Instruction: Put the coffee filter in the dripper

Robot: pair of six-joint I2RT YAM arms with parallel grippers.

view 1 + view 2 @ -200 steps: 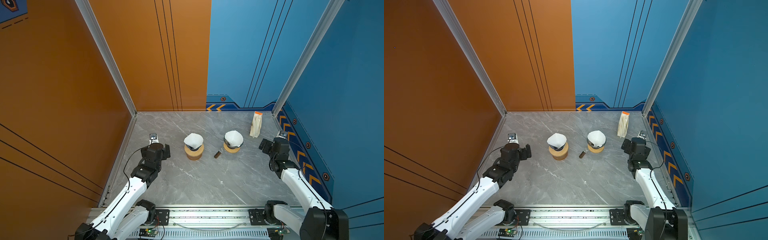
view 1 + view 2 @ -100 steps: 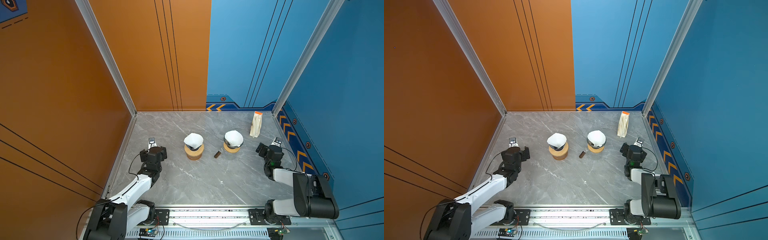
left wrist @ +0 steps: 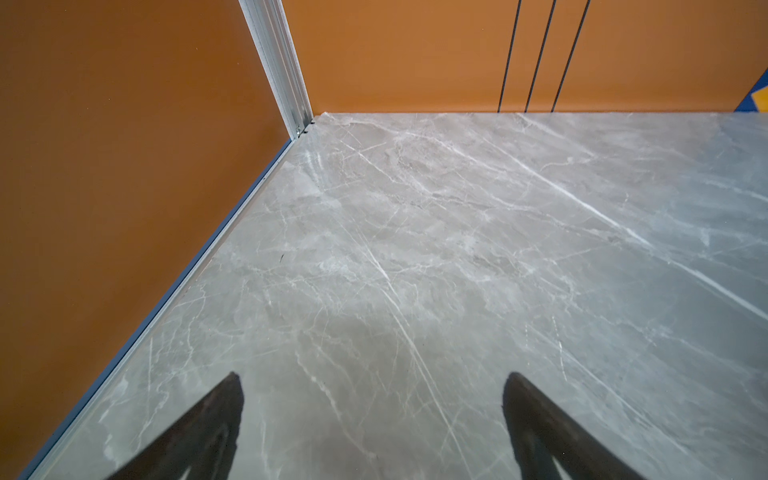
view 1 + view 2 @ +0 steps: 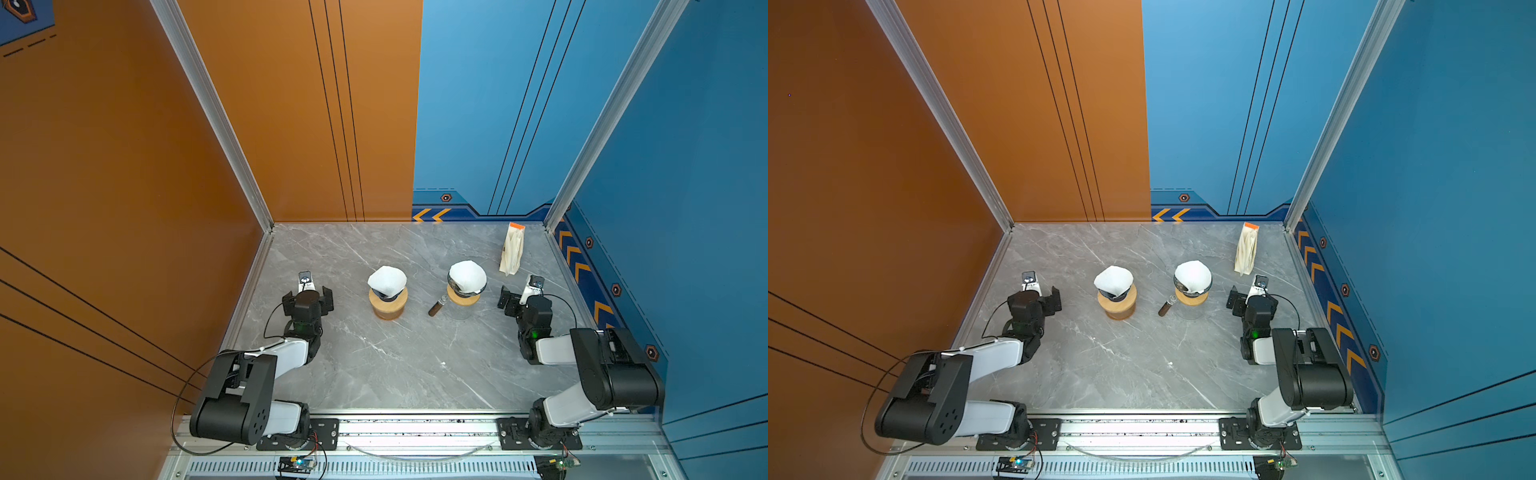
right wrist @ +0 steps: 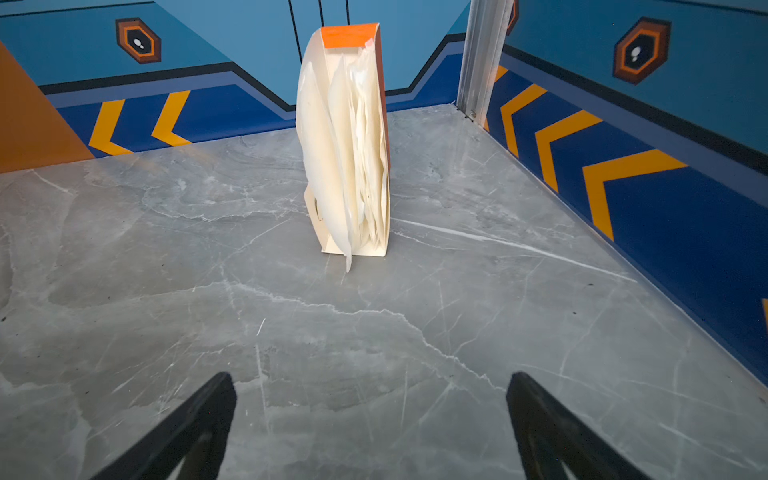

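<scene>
Both pairs of jaws stand spread wide with nothing between them. The left gripper (image 3: 372,376) sits low over the bare marble table (image 3: 415,249). The right gripper (image 5: 370,376) faces an upright pack of filters (image 5: 349,145) straight ahead, well clear of its tips. Between the two grippers, in both top views, a white filter (image 4: 386,278) sits in the dripper (image 4: 388,307) nearer the left jaws. A second filter (image 4: 466,275) sits in the second dripper (image 4: 462,293) nearer the right jaws, with a brown handle (image 4: 437,307) just beside it

A white paper coffee filter (image 4: 1113,277) sits in the left dark-rimmed dripper (image 4: 1116,295); another white filter (image 4: 1192,274) sits in the right dripper (image 4: 1195,291). A cream, orange-topped carton (image 4: 1246,250) stands upright far right.
</scene>
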